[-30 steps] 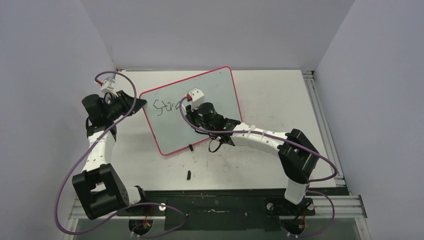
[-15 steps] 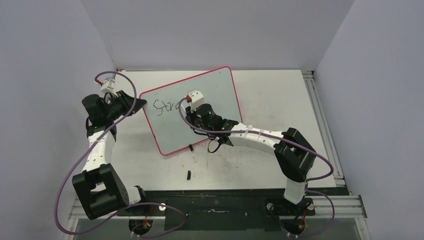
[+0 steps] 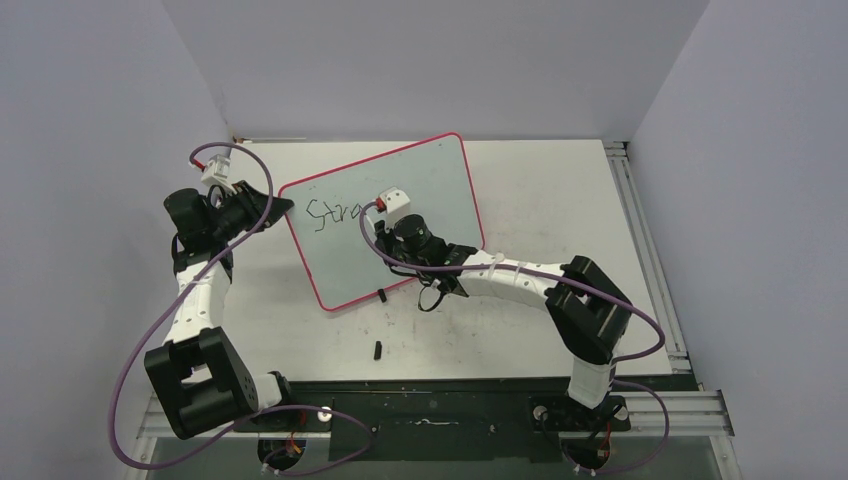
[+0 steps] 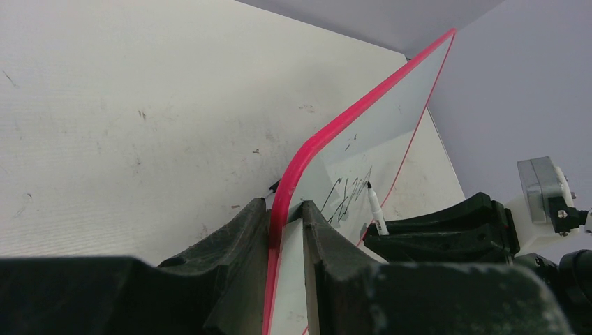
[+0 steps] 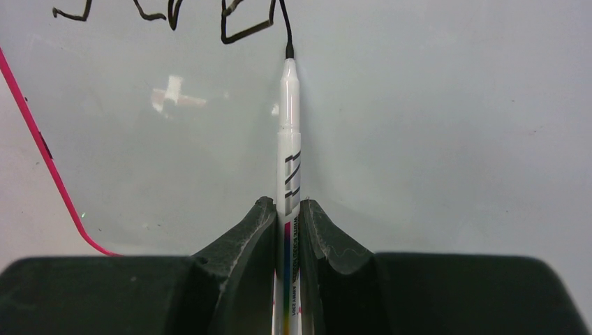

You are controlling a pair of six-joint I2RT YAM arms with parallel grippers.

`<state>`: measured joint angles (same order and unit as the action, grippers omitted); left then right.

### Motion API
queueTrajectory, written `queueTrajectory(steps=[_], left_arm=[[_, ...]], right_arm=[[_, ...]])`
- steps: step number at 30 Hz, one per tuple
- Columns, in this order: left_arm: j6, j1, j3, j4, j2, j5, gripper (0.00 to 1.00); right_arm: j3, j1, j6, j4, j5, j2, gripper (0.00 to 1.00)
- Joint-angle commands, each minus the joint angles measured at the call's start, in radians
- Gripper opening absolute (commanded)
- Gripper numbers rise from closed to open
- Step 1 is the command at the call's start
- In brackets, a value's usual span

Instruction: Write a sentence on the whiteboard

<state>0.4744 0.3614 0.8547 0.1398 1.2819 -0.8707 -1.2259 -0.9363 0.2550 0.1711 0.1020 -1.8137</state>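
Observation:
The whiteboard (image 3: 440,175) lies slanted on the table, pale and glossy with a pink-red rim. My left gripper (image 3: 278,205) is shut on its left corner; in the left wrist view the rim (image 4: 297,167) runs between the left gripper's (image 4: 285,208) fingers. The sentence (image 3: 335,213) is a few black letters near that corner, also seen as the sentence (image 5: 174,10) in the right wrist view. My right gripper (image 5: 286,206) is shut on a white marker (image 5: 288,139), whose black tip touches the board at the end of the last stroke. From above, the right gripper (image 3: 385,228) hangs over the board's middle.
A small black cap (image 3: 378,349) lies on the white tabletop in front of the board. A black foot (image 3: 383,295) shows at the board's near edge. An aluminium rail (image 3: 650,250) runs along the table's right side, and grey walls close in left, right and behind.
My right gripper has shifted slightly toward the near side with the marker, lengthening the last stroke. The left gripper and the board have stayed put.

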Motion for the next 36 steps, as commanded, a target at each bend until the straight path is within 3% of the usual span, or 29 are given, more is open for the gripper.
queueTrajectory(steps=[1,25,36], left_arm=[[-0.011,0.003,0.007,0.012,-0.033,-0.002,0.20],[-0.013,0.002,0.009,0.009,-0.033,0.001,0.20],[-0.014,0.003,0.009,0.007,-0.034,0.001,0.20]], right_arm=[[0.018,-0.006,0.019,0.019,0.025,0.020,0.05],[-0.131,0.016,0.024,-0.054,0.033,-0.053,0.05],[-0.118,0.026,0.059,-0.056,0.074,-0.038,0.05]])
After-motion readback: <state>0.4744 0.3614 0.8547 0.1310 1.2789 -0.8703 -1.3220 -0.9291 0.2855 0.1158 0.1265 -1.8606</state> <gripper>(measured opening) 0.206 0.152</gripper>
